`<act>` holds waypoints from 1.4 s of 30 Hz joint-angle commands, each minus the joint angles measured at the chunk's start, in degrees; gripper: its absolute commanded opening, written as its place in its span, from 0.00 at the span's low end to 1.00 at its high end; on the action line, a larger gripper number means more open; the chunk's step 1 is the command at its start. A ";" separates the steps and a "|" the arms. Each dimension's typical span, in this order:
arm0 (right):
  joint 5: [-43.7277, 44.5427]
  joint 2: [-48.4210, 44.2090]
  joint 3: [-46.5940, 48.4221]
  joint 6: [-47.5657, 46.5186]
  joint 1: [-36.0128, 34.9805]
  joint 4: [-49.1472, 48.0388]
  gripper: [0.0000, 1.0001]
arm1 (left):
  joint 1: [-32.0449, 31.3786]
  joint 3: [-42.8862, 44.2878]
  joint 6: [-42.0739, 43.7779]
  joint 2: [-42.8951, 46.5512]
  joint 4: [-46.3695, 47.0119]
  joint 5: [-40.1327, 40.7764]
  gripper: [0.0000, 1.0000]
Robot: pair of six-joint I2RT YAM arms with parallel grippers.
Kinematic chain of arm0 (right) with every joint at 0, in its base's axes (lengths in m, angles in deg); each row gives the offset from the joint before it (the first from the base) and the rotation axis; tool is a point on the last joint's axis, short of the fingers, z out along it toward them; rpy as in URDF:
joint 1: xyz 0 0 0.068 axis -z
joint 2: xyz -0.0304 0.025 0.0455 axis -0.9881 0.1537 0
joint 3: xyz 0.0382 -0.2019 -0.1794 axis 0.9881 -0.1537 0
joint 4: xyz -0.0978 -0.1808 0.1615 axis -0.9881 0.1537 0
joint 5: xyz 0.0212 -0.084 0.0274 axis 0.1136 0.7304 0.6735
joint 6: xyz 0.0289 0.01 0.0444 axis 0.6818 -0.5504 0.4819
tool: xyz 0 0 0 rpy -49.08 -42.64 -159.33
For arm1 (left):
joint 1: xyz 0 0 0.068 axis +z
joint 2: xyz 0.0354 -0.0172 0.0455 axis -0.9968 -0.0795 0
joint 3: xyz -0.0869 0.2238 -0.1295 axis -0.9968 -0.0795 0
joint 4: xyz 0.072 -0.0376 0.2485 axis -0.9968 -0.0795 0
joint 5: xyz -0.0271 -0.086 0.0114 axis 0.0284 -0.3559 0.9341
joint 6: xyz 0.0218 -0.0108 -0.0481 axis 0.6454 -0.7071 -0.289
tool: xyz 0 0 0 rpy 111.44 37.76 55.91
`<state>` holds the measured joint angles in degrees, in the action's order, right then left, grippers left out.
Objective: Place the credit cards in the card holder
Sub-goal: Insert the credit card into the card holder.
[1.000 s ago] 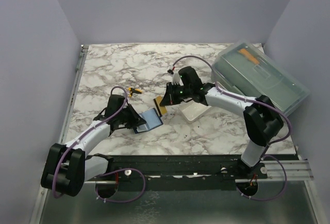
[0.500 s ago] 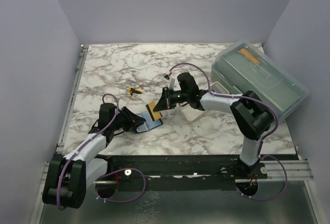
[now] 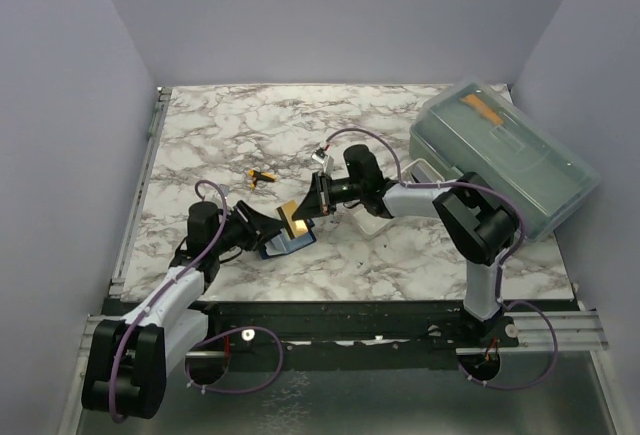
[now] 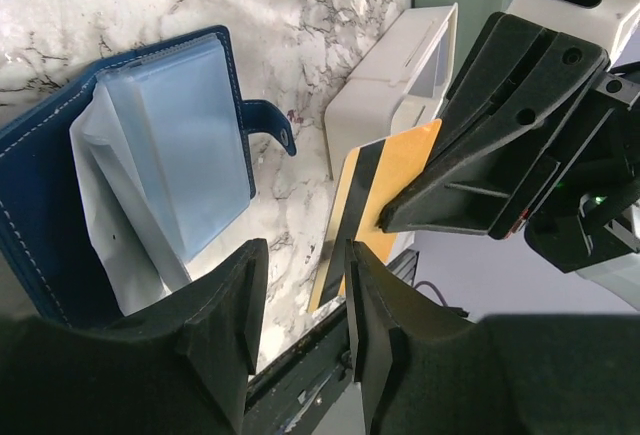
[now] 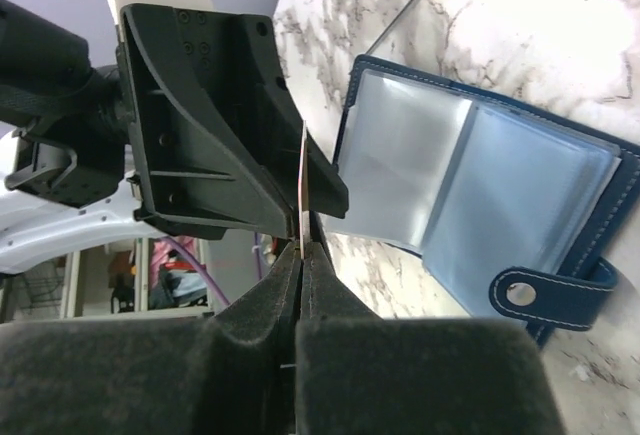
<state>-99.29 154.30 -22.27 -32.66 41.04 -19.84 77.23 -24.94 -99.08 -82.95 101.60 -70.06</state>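
Count of cards in plain view: one, the golden-tan card (image 4: pixel 385 170), black stripe along one long side. It is off the worktop (image 3: pixel 220 135), clamped at one end by the right fingers (image 5: pixel 250 305), which are pressed together on it. Its free end sits in the gap between the left fingers (image 4: pixel 225 325), which stand apart; contact there cannot be told.

Card holders: one. The card holder (image 4: pixel 30 215) lies open and flat near the worktop's near edge, left of the middle, just beside the left gripper (image 3: pixel 258 225) and below the right gripper (image 3: pixel 305 207). Contents: pale bluish clear sleeves and a white sheet protruding from under them. Whether a second card sits in a sleeve cannot be told.

Other containers: one white tray (image 3: pixel 378 217) right of the holder, and one translucent box (image 3: pixel 510 155) at the right edge towards the far corner, holding an orange strip (image 3: pixel 483 107).

Loose items: one small yellow-and-black object (image 3: pixel 262 176) towards mid-worktop
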 commanded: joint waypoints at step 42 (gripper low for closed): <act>-3.62 12.03 0.28 15.66 -1.95 -19.79 0.00 | 0.85 -1.42 -1.02 1.36 5.65 -0.83 0.17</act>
<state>-104.41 163.90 -23.26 -17.95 40.78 -37.56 78.08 -26.41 -99.30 -82.77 103.50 -70.34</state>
